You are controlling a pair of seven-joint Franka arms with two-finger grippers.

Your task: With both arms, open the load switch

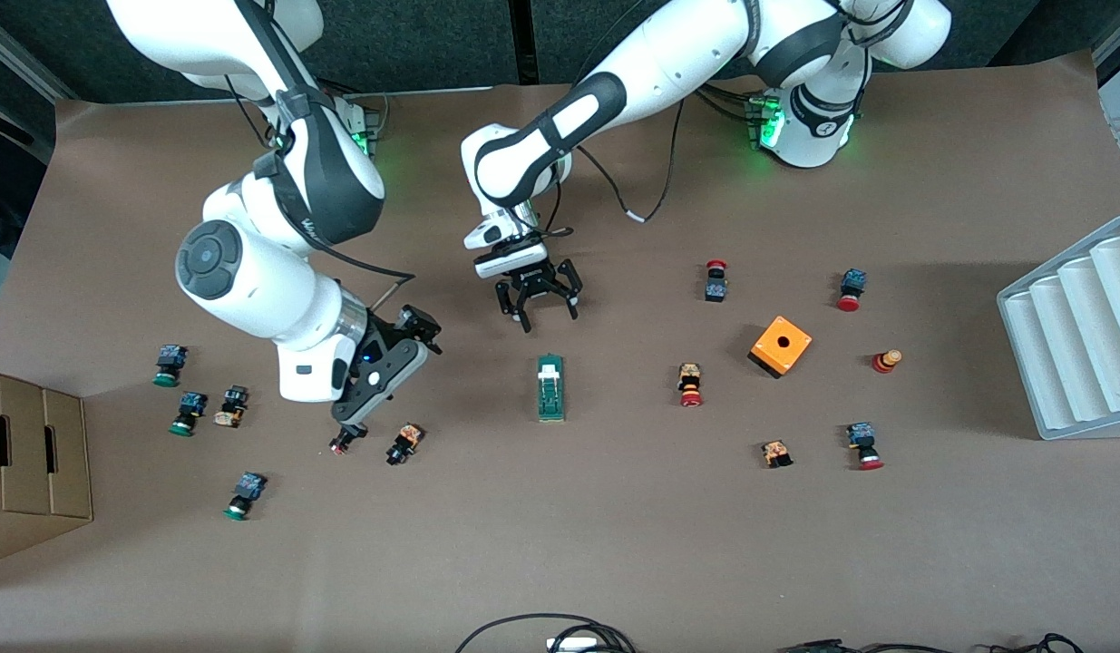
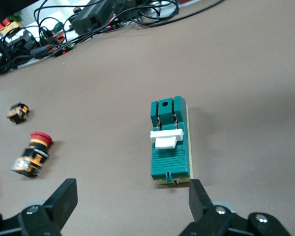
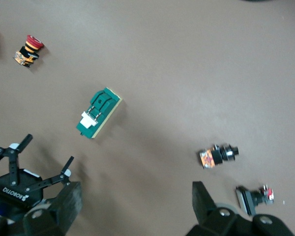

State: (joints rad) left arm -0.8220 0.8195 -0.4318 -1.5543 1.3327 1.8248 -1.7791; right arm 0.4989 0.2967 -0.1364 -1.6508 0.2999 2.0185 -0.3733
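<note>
The big brown table [image 1: 614, 562] carries everything, and the two white arms reach down over it from the edge where their bases stand. The right arm [image 1: 251, 290] hangs over the table toward its own end, and its right gripper [image 1: 365, 399] is spread wide with nothing in it, high above the table. The left arm [image 1: 541, 136] reaches to the middle of the table, and its left gripper [image 1: 539, 299] is also spread wide and empty, tilted well away from straight down. I think both hands are spread so that each can take hold of a piece of the switch, one to hold it down and one to slide the white part. The load switch [image 1: 550, 388] lies flat near the middle of the table, well away from every edge, a little nearer to the front camera than the spot under the left gripper. In the left wrist view it [image 2: 170, 142] sits between the two fingertips [image 2: 66, 196], not touched. The white slider [image 2: 165, 137] sits across the green block. The orange cube [image 1: 780, 345] and the red buttons [image 1: 690, 384] lie toward the left arm's end, well apart from the switch.
</note>
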